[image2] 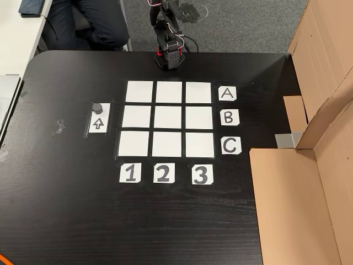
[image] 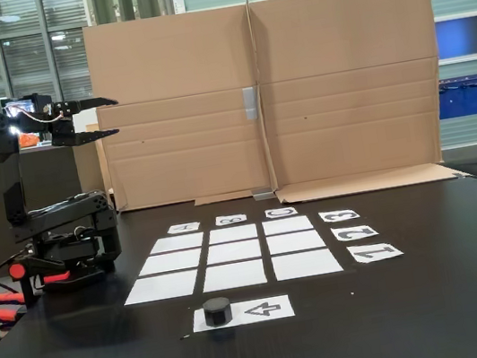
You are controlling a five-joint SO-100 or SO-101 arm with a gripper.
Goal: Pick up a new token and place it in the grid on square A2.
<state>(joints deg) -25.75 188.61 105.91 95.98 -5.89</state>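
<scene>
The token (image: 217, 310) is a small black puck resting on the left end of a white sheet printed with an arrow (image: 264, 309), in front of the grid (image: 235, 252). In the other view the token (image2: 97, 107) lies left of the grid (image2: 168, 118). Square A2 (image2: 169, 92) is the middle rectangle of the row beside label A, and it is bare; in the fixed view square A2 (image: 171, 262) is the left column's middle. My gripper (image: 114, 115) is raised high at the left, open, holding nothing, far from the token.
The arm's base (image2: 168, 58) stands at the table edge just beyond row A. A cardboard wall (image: 266, 93) stands behind the grid, and cardboard (image2: 298, 204) lies flat on the table. A seated person (image2: 94, 22) is beside the arm. Tape scraps (image2: 58, 126) lie left of the arrow sheet.
</scene>
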